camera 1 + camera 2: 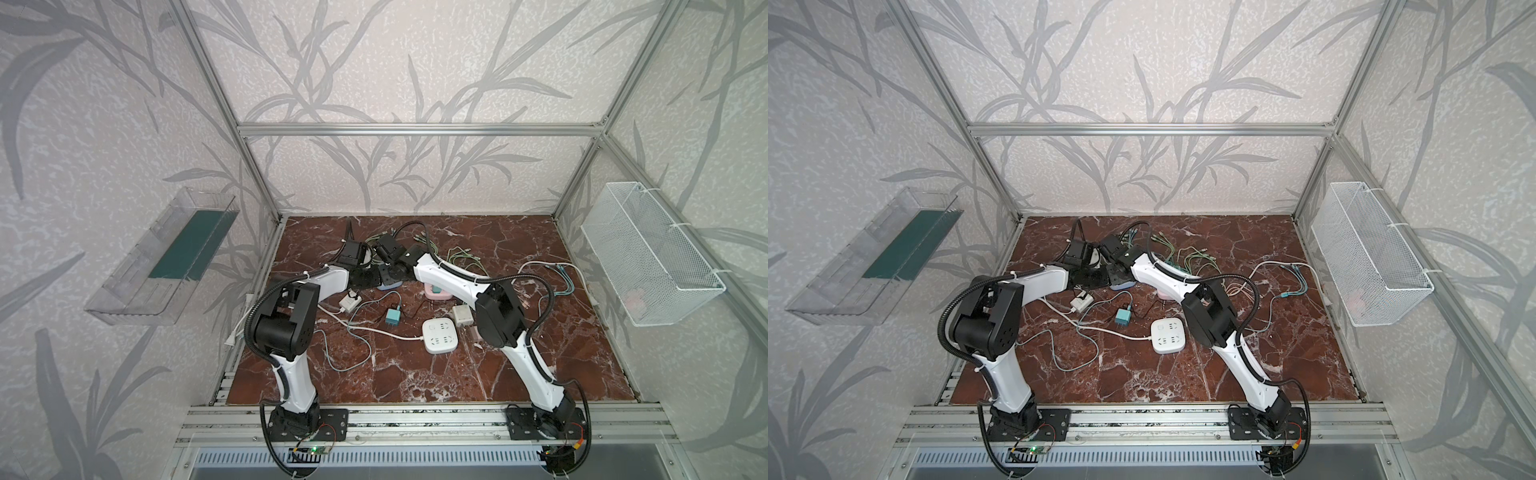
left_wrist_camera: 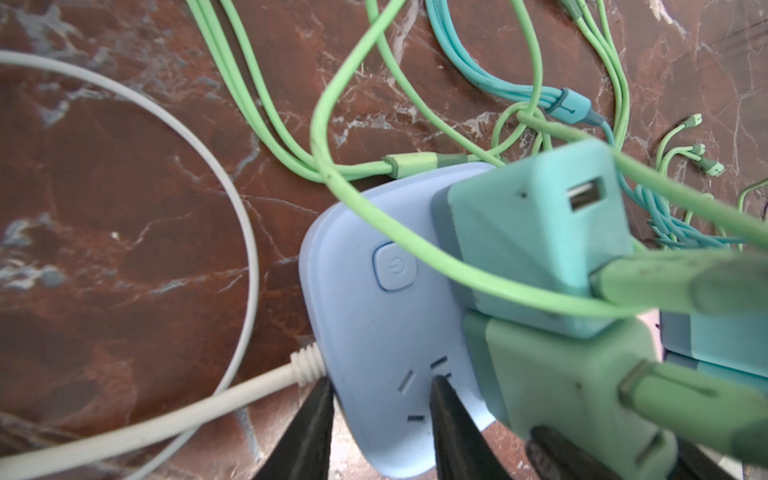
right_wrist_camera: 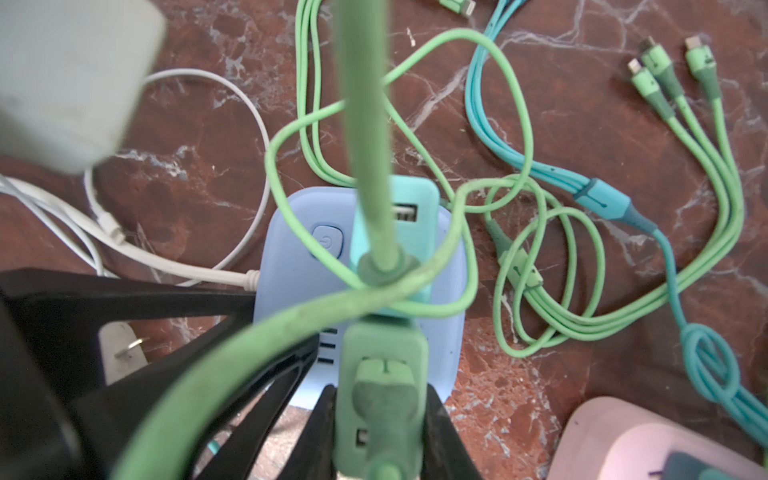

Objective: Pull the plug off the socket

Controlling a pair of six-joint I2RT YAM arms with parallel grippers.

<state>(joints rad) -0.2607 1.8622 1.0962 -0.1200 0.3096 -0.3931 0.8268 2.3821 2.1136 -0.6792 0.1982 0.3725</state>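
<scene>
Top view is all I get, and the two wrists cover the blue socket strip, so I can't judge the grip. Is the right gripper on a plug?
Observer: Yes. In the right wrist view the right gripper is shut on the green plug, with one finger on each side of it.
Operator: Has that plug come out of the strip?
Observer: Not yet. In the left wrist view its base sits against the face of the blue socket strip, right beside a teal plug.
</scene>
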